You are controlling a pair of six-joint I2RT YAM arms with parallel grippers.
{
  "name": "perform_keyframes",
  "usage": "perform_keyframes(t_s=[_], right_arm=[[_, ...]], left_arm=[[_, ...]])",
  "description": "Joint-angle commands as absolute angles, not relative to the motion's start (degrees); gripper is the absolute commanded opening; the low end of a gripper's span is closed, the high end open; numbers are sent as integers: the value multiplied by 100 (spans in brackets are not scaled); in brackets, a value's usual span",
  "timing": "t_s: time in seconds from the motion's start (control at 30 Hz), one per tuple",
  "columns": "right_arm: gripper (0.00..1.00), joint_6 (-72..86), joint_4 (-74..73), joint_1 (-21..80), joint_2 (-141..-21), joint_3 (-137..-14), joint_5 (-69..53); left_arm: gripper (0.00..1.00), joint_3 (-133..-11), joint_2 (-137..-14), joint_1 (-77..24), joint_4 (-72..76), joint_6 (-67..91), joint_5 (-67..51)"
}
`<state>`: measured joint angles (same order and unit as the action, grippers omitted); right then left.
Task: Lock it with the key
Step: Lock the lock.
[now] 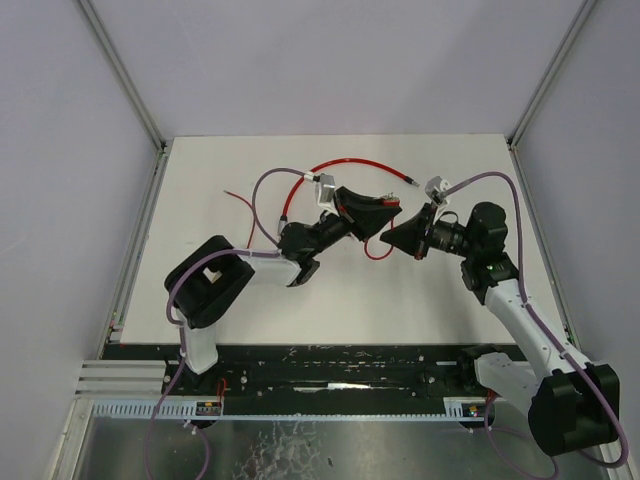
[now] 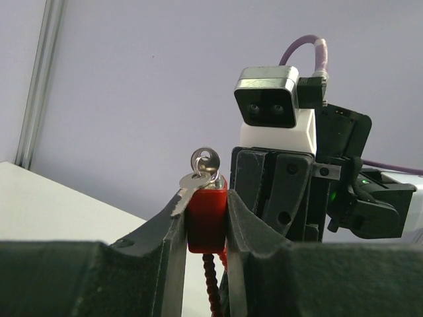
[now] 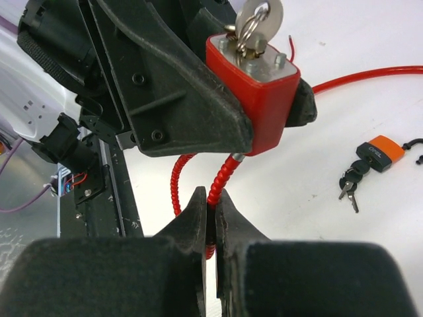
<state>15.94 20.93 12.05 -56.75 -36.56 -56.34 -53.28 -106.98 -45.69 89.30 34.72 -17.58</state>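
Note:
A red padlock (image 2: 206, 218) with a flexible red cable shackle (image 3: 221, 181) is held up off the white table (image 1: 250, 300). My left gripper (image 2: 206, 198) is shut on the lock body, one finger on each side. A silver key (image 2: 198, 175) on a ring sticks out of the lock's end face, seen also as the key (image 3: 258, 20) in the right wrist view. My right gripper (image 3: 209, 201) is shut on the shackle cable just below the lock body. In the top view the left gripper (image 1: 372, 218) and right gripper (image 1: 400, 238) meet tip to tip mid-table.
An orange padlock (image 3: 378, 150) with a dark key bunch (image 3: 350, 181) lies on the table beyond the grippers. A long red cable (image 1: 345, 160) curves across the far part of the table. Metal frame posts and grey walls enclose the sides.

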Motion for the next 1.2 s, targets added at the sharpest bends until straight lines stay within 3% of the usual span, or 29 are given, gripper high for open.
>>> perform_keyframes(t_s=[0.0,0.2,0.3,0.57,0.73,1.17], right_arm=[[0,1338,3379,1246,-5541,-3774,-5392],[0,1247,3239,1056,-5287,-3912,-5583],[0,950,2620,922,-5256,-4070,-5379],[0,904,2735,873,-5320,-3909,-5804],[22,621,2741,879,-5454,-3701,-6217],[24,-428,1415,879,-5643,-3955,-6430]], left_arm=[[0,-5312,-11065,-4800,8734,3536,-2325],[0,-5063,-10812,-4809,8378,2922,-1981],[0,-5044,-10809,-4809,8490,2953,-2151],[0,-5202,-10932,-4807,8545,3115,-2665],[0,-5125,-10834,-4801,8491,2918,-2595],[0,-5127,-10363,-4259,8663,2913,-2350]])
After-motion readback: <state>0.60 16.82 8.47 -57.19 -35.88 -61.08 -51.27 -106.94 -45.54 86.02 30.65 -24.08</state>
